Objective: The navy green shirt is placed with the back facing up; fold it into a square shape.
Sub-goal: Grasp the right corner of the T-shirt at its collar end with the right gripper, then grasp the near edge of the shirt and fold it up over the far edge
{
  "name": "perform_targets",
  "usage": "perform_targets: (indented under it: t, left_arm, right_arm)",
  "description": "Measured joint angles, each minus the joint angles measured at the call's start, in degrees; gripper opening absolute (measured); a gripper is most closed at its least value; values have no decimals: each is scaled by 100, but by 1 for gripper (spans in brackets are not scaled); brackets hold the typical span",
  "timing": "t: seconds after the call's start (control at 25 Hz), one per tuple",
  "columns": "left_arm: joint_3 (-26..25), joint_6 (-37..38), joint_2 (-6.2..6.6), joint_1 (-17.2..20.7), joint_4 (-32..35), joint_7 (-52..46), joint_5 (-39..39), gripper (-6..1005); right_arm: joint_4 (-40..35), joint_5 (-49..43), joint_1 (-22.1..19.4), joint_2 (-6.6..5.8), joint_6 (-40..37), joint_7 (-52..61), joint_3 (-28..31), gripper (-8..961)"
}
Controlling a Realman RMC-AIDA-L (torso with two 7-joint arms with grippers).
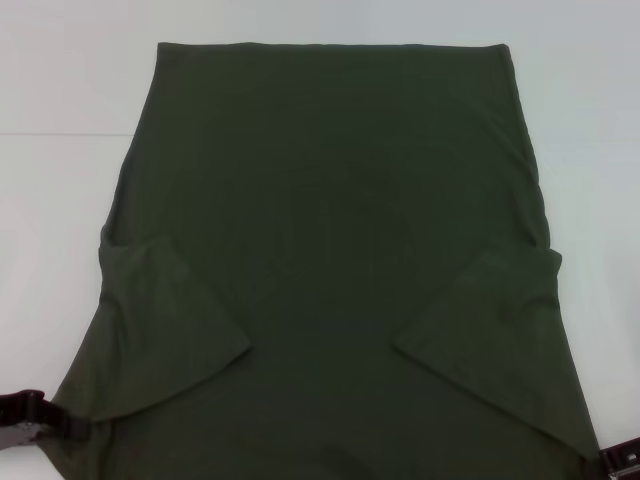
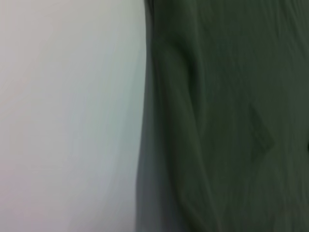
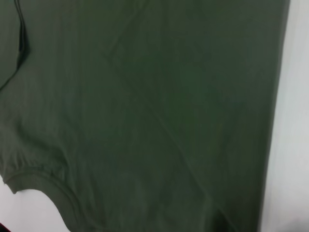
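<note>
The shirt (image 1: 330, 250) lay flat and plain side up across the white table (image 1: 60, 80), hem at the far edge, both sleeves already turned in over the body. The left gripper (image 1: 25, 418) and right gripper (image 1: 622, 462) sat low at its two near corners, the left clenched on cloth, though whether the right was clenched or released could not be told with so little of it showing. The sleeve step looked done; next probably a secure hold on both near corners, then an even carry toward the hem.
</note>
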Motion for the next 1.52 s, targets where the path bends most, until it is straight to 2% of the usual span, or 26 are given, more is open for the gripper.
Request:
perform_targets:
  t: [0.84, 1.16, 1.52]
  left_arm:
    - [15, 0, 0, -12, -9, -11, 0, 22]
    - [9, 10, 0, -18, -9, -10, 0, 23]
    - [6, 17, 0, -19, -8, -2, -3, 23]
  right_arm:
    - [0, 3, 114, 87, 10, -26, -61, 680]
    - [74, 3, 246, 185, 16, -22, -61, 666]
    - [208, 29, 427, 238, 183, 32, -13, 650]
